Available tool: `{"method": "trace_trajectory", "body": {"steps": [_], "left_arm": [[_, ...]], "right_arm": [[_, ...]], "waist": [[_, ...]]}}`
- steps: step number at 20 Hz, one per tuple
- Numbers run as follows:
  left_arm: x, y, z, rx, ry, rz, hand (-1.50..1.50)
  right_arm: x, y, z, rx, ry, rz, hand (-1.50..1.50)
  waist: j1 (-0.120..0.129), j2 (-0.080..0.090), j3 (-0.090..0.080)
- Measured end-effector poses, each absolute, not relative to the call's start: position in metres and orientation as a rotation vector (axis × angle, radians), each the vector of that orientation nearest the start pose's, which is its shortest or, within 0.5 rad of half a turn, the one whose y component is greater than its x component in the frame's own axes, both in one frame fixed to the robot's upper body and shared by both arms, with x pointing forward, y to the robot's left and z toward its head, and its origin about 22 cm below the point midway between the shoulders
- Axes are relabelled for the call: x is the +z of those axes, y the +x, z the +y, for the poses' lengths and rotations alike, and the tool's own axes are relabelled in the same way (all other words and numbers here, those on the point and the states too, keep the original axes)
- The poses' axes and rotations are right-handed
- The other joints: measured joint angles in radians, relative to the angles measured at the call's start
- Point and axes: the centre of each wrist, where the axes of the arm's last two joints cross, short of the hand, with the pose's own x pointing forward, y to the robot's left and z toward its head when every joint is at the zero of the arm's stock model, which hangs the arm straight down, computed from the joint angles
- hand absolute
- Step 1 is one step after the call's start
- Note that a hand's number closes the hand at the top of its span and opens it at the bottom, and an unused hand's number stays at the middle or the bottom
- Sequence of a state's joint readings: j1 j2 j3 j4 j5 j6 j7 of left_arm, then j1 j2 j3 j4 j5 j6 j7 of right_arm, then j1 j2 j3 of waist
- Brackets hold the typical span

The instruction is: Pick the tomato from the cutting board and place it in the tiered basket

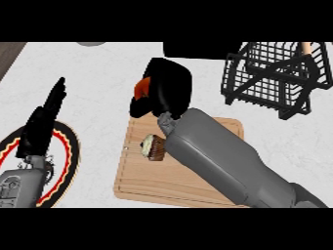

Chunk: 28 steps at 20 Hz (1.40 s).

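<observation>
My right hand point(167, 88) hovers above the far edge of the wooden cutting board point(151, 180), its fingers curled round the red tomato point(141, 88); only the tomato's left side shows. The black wire tiered basket point(277, 78) stands at the back right, well apart from the hand. My left hand point(43, 119) rests open at the left, fingers pointing up, over a plate.
A cupcake point(154, 147) lies on the cutting board just left of my right forearm. A round plate with a red and yellow rim point(72, 151) sits at the left under my left arm. A dark object point(194, 49) stands at the back behind the hand.
</observation>
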State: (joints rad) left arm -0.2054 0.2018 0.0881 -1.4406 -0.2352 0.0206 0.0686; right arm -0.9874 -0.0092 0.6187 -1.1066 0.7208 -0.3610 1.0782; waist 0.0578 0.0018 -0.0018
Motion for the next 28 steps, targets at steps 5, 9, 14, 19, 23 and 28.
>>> {"method": "trace_trajectory", "body": {"steps": [5, 9, 14, 19, 23, 28], "left_arm": [[0.034, 0.287, 0.284, -0.261, 0.405, -1.54, 0.0], [0.033, 0.285, 0.289, -0.249, 0.423, -1.539, 0.0], [0.032, 0.275, 0.296, -0.243, 0.422, -1.532, 0.0], [0.032, 0.279, 0.294, -0.231, 0.427, -1.53, 0.0], [0.032, 0.277, 0.298, -0.238, 0.421, -1.533, 0.0], [0.033, 0.278, 0.297, -0.236, 0.425, -1.536, 0.0]], "right_arm": [[0.188, 0.348, 0.025, 0.538, -1.034, -1.545, 1.5], [0.223, 0.357, 0.032, 0.483, -1.15, -1.585, 1.5], [0.254, 0.37, 0.018, 0.45, -1.214, -1.551, 1.5], [0.271, 0.384, -0.002, 0.418, -1.181, -1.527, 1.5], [0.266, 0.402, -0.023, 0.456, -1.234, -1.475, 1.5], [0.257, 0.421, -0.051, 0.509, -1.397, -1.371, 1.5]], "waist": [[-0.02, -0.005, 0.0], [-0.036, -0.007, 0.0], [-0.048, -0.008, 0.001], [-0.052, -0.004, 0.001], [-0.049, -0.002, 0.001], [-0.051, -0.001, 0.001]]}}
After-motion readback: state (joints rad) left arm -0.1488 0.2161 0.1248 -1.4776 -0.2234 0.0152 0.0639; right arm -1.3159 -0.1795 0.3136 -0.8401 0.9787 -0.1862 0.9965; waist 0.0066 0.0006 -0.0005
